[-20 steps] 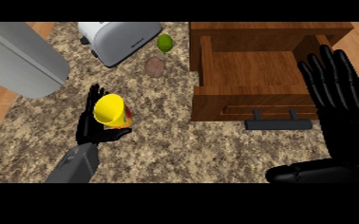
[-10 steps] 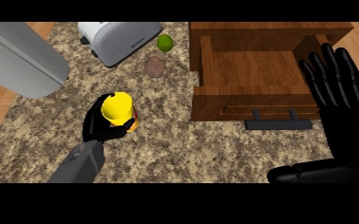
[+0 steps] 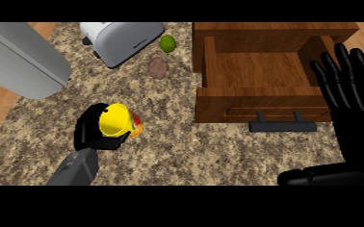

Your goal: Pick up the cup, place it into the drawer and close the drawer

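The left hand (image 3: 94, 131) is curling its fingers around the yellow cup (image 3: 117, 121) over the counter (image 3: 177, 149), left of the open drawer (image 3: 256, 77) (handle (image 3: 283, 125) facing the robot). The right hand (image 3: 343, 89) is resting with fingers straight beside the drawer's right edge.

the left hand (image 3: 96, 130) holds the yellow cup (image 3: 116, 120) above the counter (image 3: 177, 144), left of the open drawer (image 3: 259, 79).

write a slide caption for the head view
Left hand grips the yellow cup beside the open wooden drawer.
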{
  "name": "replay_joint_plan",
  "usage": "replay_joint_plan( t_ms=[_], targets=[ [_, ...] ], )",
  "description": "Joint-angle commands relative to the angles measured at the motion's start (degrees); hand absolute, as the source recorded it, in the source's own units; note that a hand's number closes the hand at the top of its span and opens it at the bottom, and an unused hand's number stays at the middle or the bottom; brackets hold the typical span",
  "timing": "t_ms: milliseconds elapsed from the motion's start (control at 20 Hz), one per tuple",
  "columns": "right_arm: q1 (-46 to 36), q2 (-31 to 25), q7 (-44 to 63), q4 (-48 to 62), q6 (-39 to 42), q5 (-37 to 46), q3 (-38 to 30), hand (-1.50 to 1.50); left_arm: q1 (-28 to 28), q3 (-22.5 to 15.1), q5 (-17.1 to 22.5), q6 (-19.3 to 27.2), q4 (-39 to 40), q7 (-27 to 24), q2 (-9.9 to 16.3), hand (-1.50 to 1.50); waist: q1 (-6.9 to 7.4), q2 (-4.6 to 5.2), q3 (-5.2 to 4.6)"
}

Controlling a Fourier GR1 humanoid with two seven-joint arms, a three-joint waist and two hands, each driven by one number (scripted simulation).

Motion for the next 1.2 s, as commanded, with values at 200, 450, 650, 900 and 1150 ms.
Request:
replay_joint_plan(
  t_ms=[200, 450, 650, 900, 1150],
  targets=[
    [2.9, 1.0, -3.7, 1.9, 0.7, 2.0, 1.1, -1.5, 4.5, -0.5, 1.1, -3.0, -9.2, -4.9, 1.2, 1.5, 0.57, -0.21, 0.06],
    [0.0, -0.1, -0.9, 1.8, -0.3, 0.8, -0.8, -1.5, 4.8, -3.6, 2.2, -2.9, -20.6, 1.3, -1.9, 1.5, 1.07, -0.44, 0.11],
    [1.6, -0.1, -1.6, 2.4, 0.1, 0.5, -1.4, -1.5, 9.7, -8.8, 1.3, -1.8, -33.9, 10.2, -2.8, 1.5, 1.42, -0.54, 0.16],
    [3.5, 0.5, -2.4, 1.9, 0.9, 0.9, -0.1, -1.5, 7.9, -10.8, 4.9, 0.8, -49.4, 24.3, -3.6, 1.5, 1.45, -0.56, 0.17],
    [2.1, 0.0, -2.5, 2.3, 1.5, 0.2, -0.5, -1.5, 6.3, -12.4, 6.9, 5.7, -59.1, 34.7, -5.6, 1.5, 0.69, -0.25, 0.08]
  ],
)
